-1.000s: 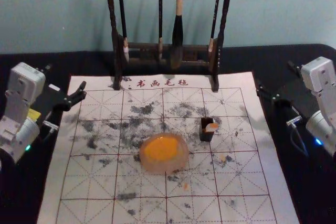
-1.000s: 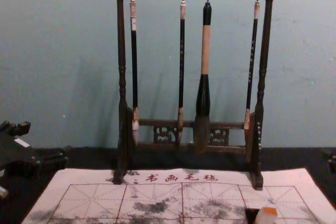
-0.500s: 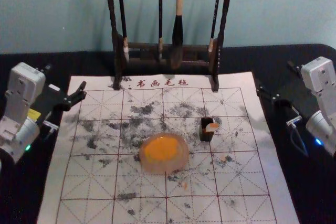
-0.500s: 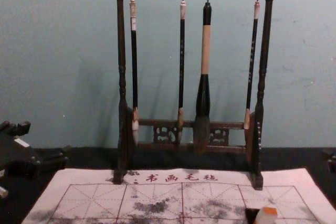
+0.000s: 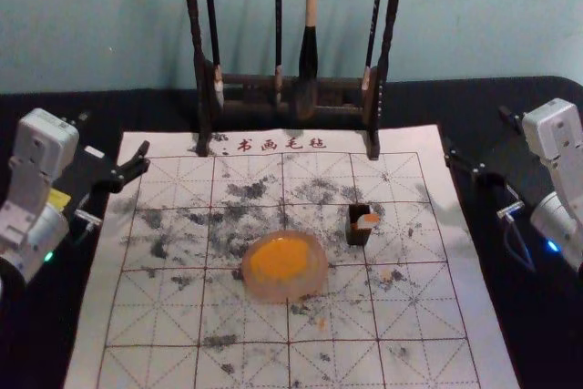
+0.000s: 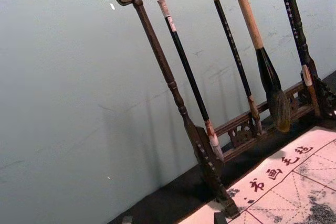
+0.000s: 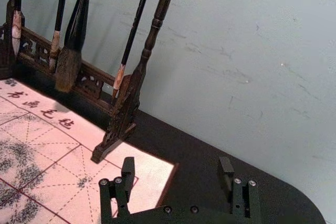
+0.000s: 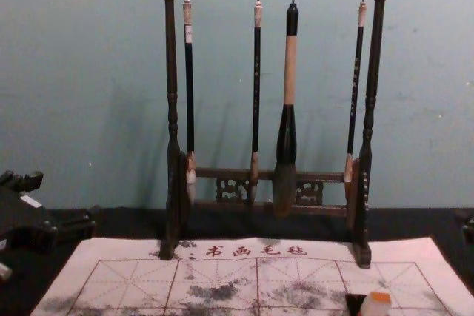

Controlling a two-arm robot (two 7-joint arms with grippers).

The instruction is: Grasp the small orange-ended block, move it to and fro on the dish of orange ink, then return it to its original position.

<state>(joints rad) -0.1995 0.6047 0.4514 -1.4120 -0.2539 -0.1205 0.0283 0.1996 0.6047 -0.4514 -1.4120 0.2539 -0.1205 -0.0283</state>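
Note:
The small white block with an orange end [image 5: 368, 221] rests at a small black holder [image 5: 358, 236], right of the dish of orange ink [image 5: 284, 265]; in the chest view the block [image 8: 376, 303] shows at the bottom edge with its orange end up. My left gripper [image 5: 115, 132] is held at the mat's far left corner, open and away from the block; its fingertips reach into the left wrist view [image 6: 174, 219]. Beyond the mat's right edge, my right gripper [image 5: 475, 130] stands open, and in the right wrist view the gripper [image 7: 177, 165] has nothing between its fingers.
A dark wooden rack [image 5: 264, 107] with several hanging brushes stands at the mat's far edge, before the wall. The gridded white mat [image 5: 155, 316] carries grey ink stains and a few orange marks. Black cloth [image 5: 492, 289] surrounds it.

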